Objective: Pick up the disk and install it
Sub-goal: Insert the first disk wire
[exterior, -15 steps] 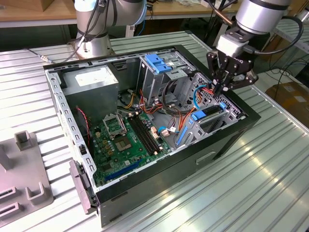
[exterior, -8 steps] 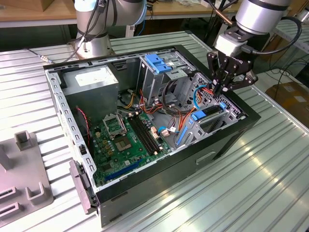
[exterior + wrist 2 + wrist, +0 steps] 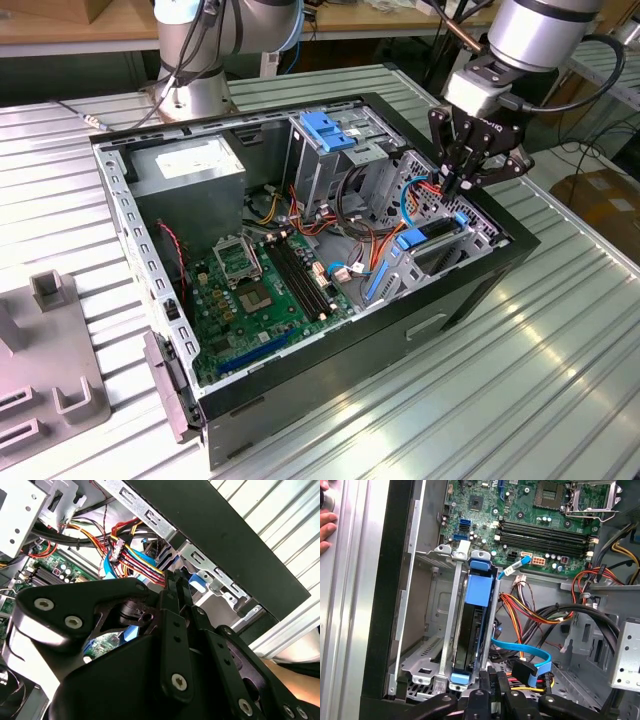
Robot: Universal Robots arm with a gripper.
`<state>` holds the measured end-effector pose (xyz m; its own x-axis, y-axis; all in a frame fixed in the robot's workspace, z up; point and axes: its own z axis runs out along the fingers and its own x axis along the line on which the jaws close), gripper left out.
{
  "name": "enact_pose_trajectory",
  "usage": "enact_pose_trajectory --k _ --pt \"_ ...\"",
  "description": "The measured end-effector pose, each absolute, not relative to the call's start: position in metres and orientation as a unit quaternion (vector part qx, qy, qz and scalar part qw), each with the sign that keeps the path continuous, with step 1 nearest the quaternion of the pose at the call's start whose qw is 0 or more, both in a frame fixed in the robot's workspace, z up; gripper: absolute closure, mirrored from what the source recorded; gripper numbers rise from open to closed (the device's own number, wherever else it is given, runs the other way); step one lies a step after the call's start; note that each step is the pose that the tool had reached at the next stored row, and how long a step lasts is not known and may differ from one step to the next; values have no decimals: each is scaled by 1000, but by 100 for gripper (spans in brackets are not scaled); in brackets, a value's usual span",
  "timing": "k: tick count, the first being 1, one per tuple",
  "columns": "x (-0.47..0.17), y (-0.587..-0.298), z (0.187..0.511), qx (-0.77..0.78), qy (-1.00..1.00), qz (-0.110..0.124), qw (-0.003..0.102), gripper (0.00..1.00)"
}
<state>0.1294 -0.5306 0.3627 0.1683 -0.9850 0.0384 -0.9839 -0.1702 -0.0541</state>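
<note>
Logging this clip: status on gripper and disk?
Gripper above the drive bay, pinching a cable. Disk seated on edge in bay. Blue cable alongside.

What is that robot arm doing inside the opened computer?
The arm's black gripper hangs over the front corner of the open black computer case on a ribbed metal table. In the first wrist view, the disk, a flat dark drive in a blue plastic carrier, already stands on edge in its grey metal bay, with the gripper just above one end. A hand rests at the table's edge.
</note>
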Motion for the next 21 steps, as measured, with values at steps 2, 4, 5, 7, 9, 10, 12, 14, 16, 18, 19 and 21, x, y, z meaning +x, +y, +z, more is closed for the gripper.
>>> enact_pose_trajectory --k 2,4,5,7,9,10,12,14,16,18,19,21 --pt "129 -531 362 -764 644 -32 8 83" --pt "129 -532 362 -764 645 -32 8 83" --pt "129 -532 362 -764 645 -32 8 83" --pt "129 -532 362 -764 645 -32 8 83" --pt "129 -533 362 -764 645 -32 8 83" --pt "129 -533 362 -764 645 -32 8 83" --pt "129 -533 362 -764 645 -32 8 83" --pt "129 -533 362 -764 645 -32 8 83" --pt "129 -533 362 -764 645 -32 8 83" --pt "129 -533 362 -763 645 -32 8 83" --pt "128 -533 362 -762 646 -32 8 83" --pt "128 -534 361 -761 648 -32 8 83"
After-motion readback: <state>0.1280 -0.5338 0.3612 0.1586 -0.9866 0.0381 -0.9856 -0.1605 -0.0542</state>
